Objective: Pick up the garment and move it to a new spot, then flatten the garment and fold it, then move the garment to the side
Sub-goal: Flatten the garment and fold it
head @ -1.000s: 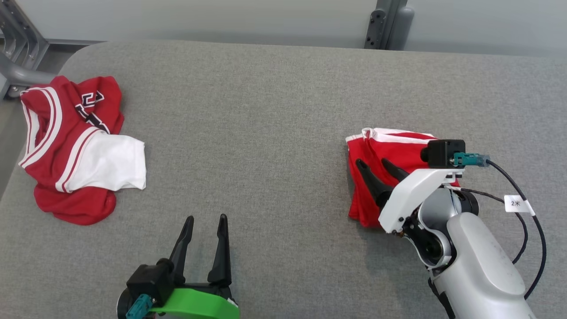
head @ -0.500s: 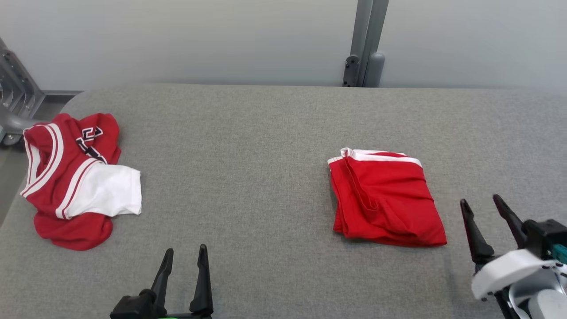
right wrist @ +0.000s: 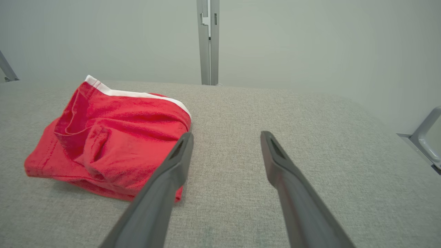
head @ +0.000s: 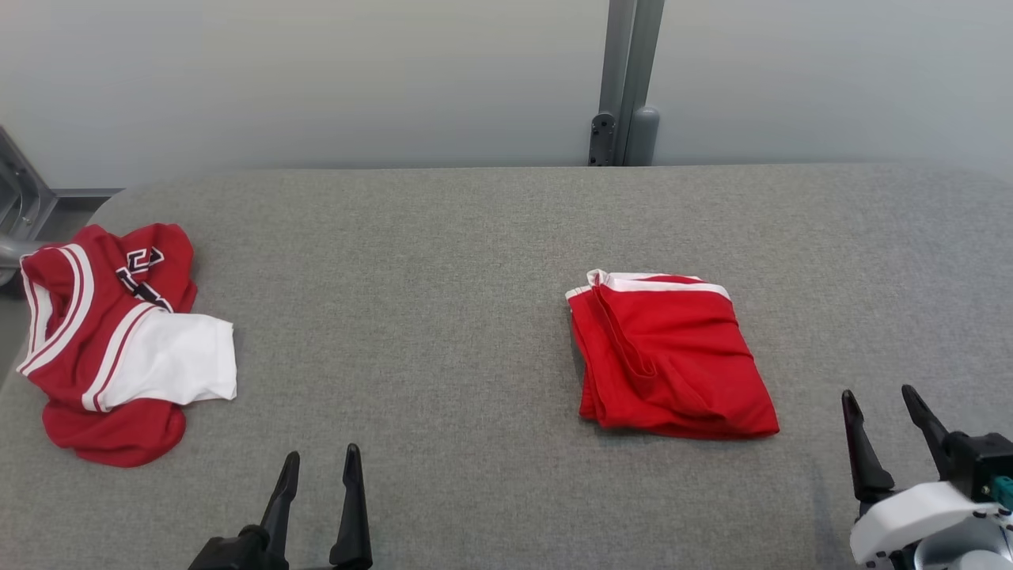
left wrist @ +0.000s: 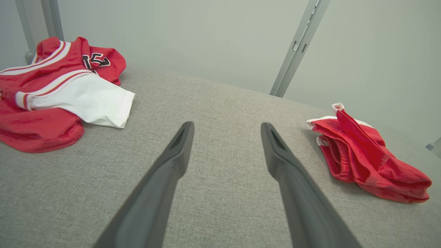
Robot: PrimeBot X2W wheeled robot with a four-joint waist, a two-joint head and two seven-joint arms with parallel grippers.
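A folded red garment (head: pixel 669 356) with a white band along its far edge lies flat on the grey cloth table (head: pixel 443 261), right of centre; it also shows in the left wrist view (left wrist: pixel 365 162) and the right wrist view (right wrist: pixel 113 137). My right gripper (head: pixel 878 392) stands open just right of it and nearer me, fingers apart and empty (right wrist: pixel 226 133), the left finger's tip close to the cloth's near corner. My left gripper (head: pixel 322 453) is open and empty at the bottom left of centre, over bare table (left wrist: pixel 227 124).
A crumpled red and white jersey (head: pixel 111 340) with dark lettering lies at the table's left edge (left wrist: pixel 51 93). A grey metal post (head: pixel 621 79) rises behind the table against the pale wall. Metal frame parts (head: pixel 16 214) stand off the left corner.
My right gripper has drawn back off the folded red garment to the lower right, leaving it flat on the table. The head camera has tilted up, so the whole view has shifted.
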